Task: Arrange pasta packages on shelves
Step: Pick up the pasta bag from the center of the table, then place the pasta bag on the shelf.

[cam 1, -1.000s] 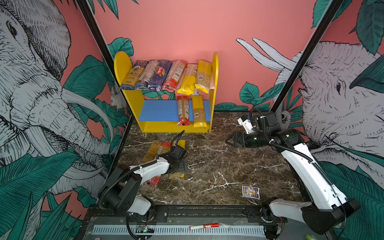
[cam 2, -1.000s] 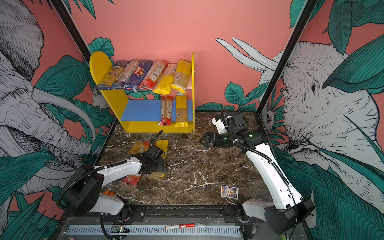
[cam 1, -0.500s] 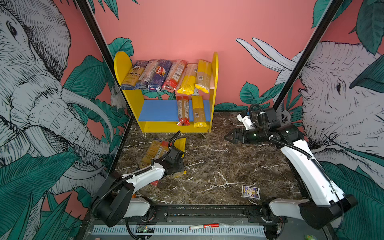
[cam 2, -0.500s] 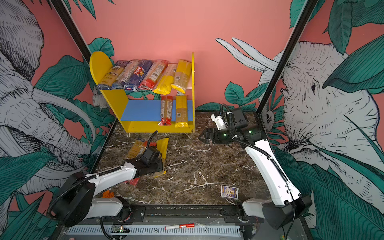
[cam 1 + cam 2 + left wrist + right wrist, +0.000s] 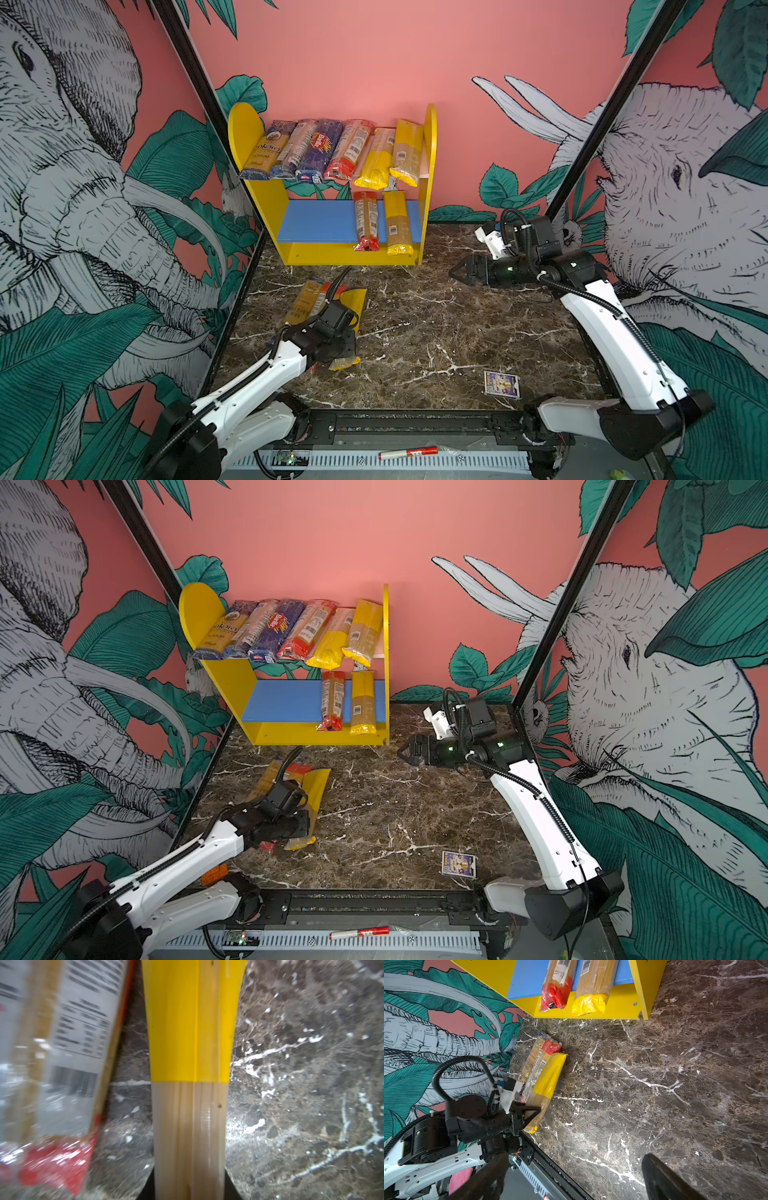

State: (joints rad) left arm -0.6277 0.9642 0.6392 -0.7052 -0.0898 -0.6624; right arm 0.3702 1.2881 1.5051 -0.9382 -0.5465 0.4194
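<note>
Left hand (image 5: 345, 351) pinches a yellow packet (image 5: 354, 301) of spaghetti lying near the left edge of the tabletop (image 5: 419, 332); in the left wrist view the packet runs straight out from the grip, clear wrap first, yellow wrap beyond; whether it is lifted off the tabletop, I cannot tell. A red-ended packet (image 5: 550, 1047) lies just beside it on the side nearer the left edge; a third packet (image 5: 306, 297) lies against that one. Right hand (image 5: 453, 272) hovers near the far right corner, slanting down, its fingers (image 5: 664, 1178) spread wide with nothing between them. At the far edge stands the shelf (image 5: 429, 166); six packets (image 5: 332, 149) lie side by side on its upper board, two packets (image 5: 380, 220) at the right end of its blue lower board (image 5: 316, 220); a small card box (image 5: 501, 384) lies near the front edge.
</note>
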